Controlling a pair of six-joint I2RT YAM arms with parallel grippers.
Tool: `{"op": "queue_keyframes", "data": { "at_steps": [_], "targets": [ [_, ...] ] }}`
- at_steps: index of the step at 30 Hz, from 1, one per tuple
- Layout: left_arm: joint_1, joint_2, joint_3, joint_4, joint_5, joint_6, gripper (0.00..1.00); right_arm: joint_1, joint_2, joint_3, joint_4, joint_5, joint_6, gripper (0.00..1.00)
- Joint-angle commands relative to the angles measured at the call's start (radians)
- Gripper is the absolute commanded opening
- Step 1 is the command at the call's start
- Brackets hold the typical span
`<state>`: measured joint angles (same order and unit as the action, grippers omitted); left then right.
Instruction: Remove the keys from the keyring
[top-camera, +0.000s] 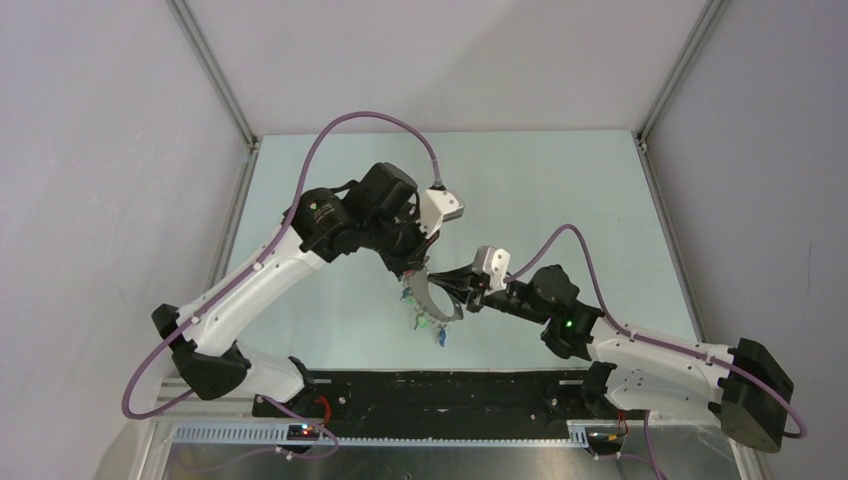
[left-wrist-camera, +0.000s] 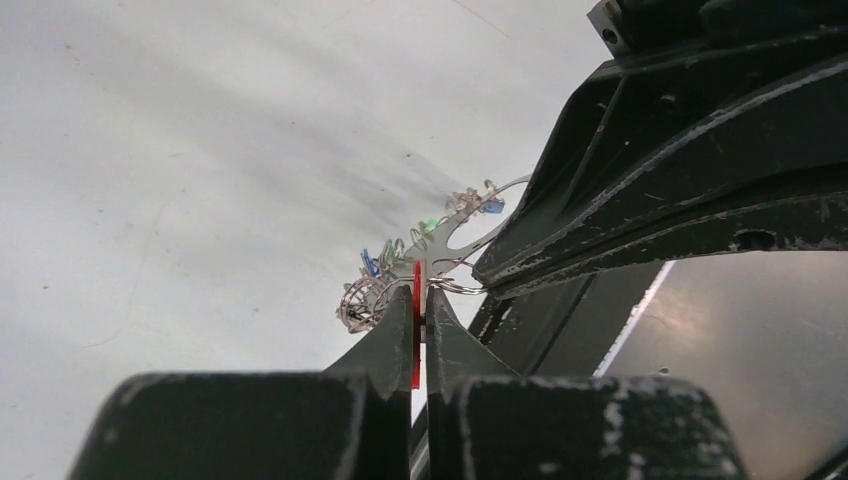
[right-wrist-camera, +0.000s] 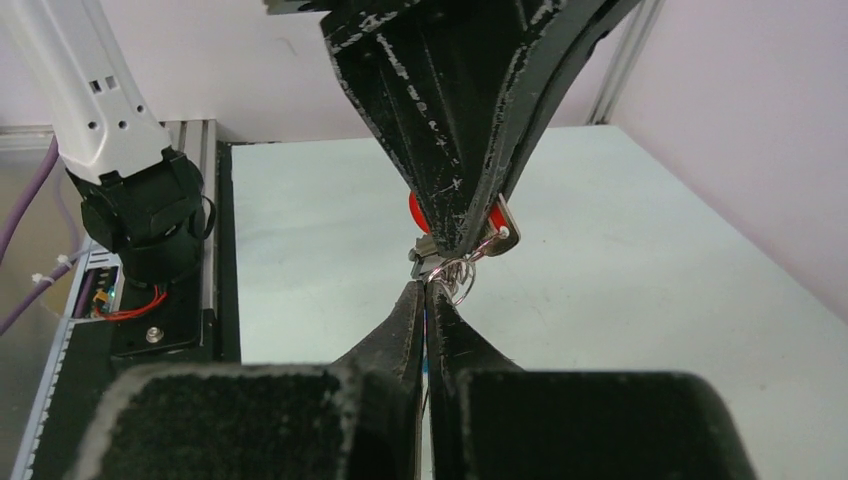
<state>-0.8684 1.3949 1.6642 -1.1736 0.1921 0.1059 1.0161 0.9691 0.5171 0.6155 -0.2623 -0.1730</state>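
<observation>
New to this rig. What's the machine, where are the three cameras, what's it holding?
Two robot arms are bolted side by side at the near edge of a pale table. The wide picture is from a fixed camera above and behind them. The other two are from wrist cameras, so the dark wedges at the bottom are that arm's own fingers. The left hand is shut on a red-headed key. The right hand is shut too, pinching thin wire at the keyring, a grey metal hoop. More small keys with green and blue heads hang on the hoop. The bunch hangs between the two hands; whether any key touches the table is unclear.
</observation>
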Motion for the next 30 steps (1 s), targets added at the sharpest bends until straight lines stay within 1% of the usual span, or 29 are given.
{"op": "queue_keyframes", "data": {
  "at_steps": [1,7,11,13,14,15,16,20,23,27,30],
  "targets": [
    [-0.018,-0.04,0.047,0.059,-0.082,0.057,0.0,-0.011,0.031,0.059,-0.008,0.022,0.098,0.0],
    [-0.055,-0.075,-0.001,0.107,-0.079,0.097,0.0,-0.027,0.083,0.082,0.003,0.06,0.221,0.0],
    [-0.058,-0.104,-0.044,0.147,-0.018,0.117,0.0,-0.044,0.088,0.089,0.006,0.07,0.278,0.0],
    [-0.058,-0.132,-0.078,0.168,-0.028,0.139,0.0,-0.055,0.067,0.089,-0.016,0.064,0.281,0.08],
    [-0.059,-0.153,-0.09,0.181,-0.052,0.147,0.0,-0.058,0.045,0.089,-0.029,0.061,0.266,0.16],
    [-0.058,-0.164,-0.116,0.185,-0.063,0.167,0.0,-0.063,0.033,0.088,-0.057,0.054,0.256,0.2],
    [-0.058,-0.184,-0.128,0.199,-0.082,0.176,0.0,-0.064,0.007,0.088,-0.073,0.051,0.236,0.27],
    [-0.058,-0.228,-0.176,0.234,-0.115,0.217,0.0,-0.082,-0.079,0.069,-0.144,0.007,0.182,0.41],
    [-0.059,-0.233,-0.193,0.243,-0.106,0.244,0.0,-0.111,-0.152,0.02,-0.127,-0.035,0.15,0.46],
    [-0.059,-0.24,-0.211,0.242,-0.058,0.298,0.0,-0.162,-0.175,0.008,-0.114,-0.09,0.129,0.46],
    [-0.072,-0.263,-0.239,0.244,-0.028,0.383,0.0,-0.187,-0.158,0.01,-0.089,-0.121,0.101,0.46]
  ]
}}
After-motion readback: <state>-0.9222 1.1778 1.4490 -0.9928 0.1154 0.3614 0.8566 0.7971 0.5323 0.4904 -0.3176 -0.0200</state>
